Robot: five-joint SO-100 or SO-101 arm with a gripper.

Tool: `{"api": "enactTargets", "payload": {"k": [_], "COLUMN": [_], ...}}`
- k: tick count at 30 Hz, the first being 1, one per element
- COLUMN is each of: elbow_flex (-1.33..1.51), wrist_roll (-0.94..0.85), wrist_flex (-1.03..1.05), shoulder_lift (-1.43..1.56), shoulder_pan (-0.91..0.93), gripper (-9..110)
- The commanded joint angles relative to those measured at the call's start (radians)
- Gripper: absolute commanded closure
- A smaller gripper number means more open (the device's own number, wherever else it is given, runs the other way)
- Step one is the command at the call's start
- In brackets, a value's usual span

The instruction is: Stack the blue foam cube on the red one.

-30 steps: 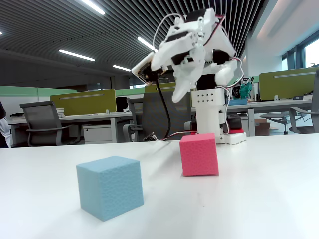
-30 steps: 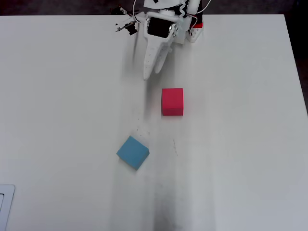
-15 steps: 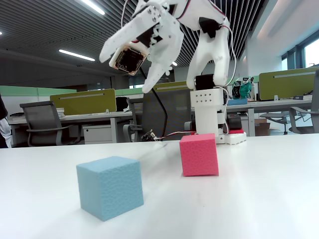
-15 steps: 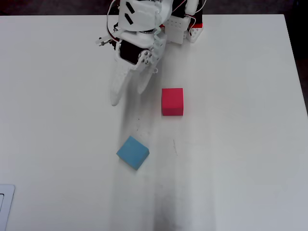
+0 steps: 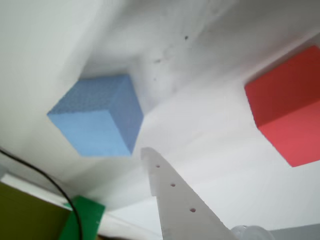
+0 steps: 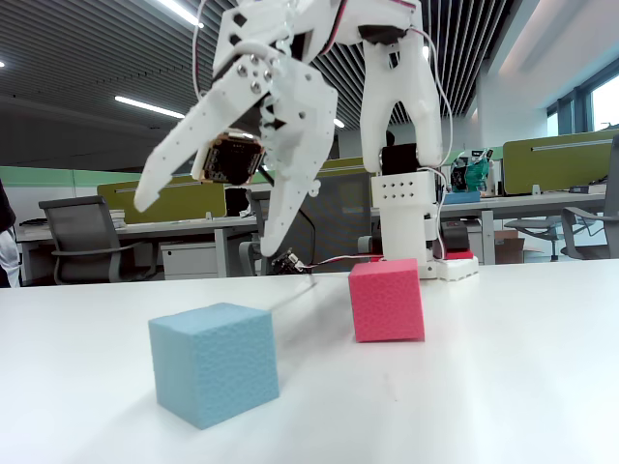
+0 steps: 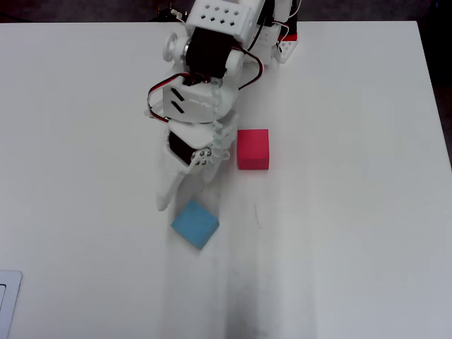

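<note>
I see the white table (image 7: 353, 212) under my arm (image 6: 397, 126), which reaches out from its far-edge base and slopes down. The gripper (image 6: 203, 217) hangs above the table, jaws spread wide, empty. The red one (image 7: 253, 149) sits right of it in the overhead view; the blue foam cube (image 7: 195, 223) lies just nearer, untouched.

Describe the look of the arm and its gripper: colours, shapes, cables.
The arm is white plastic with black servo blocks and thin red, black and white wires. Its gripper has two long, tapered white fingers; one shows a row of small holes. A dark camera module sits between them. A perforated white block tops the arm.
</note>
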Motion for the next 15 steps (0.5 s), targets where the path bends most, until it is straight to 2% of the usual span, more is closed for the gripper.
{"api": "enactTargets", "payload": {"k": [1,15], "elbow_flex": [-0.133,-0.351], "wrist_roll": [0.018,0.055], "wrist_flex": [0.015,0.041], "shoulder_lift": [-0.063,-0.327], "shoulder_pan": [-0.021,-0.066], "gripper": [58,57]}}
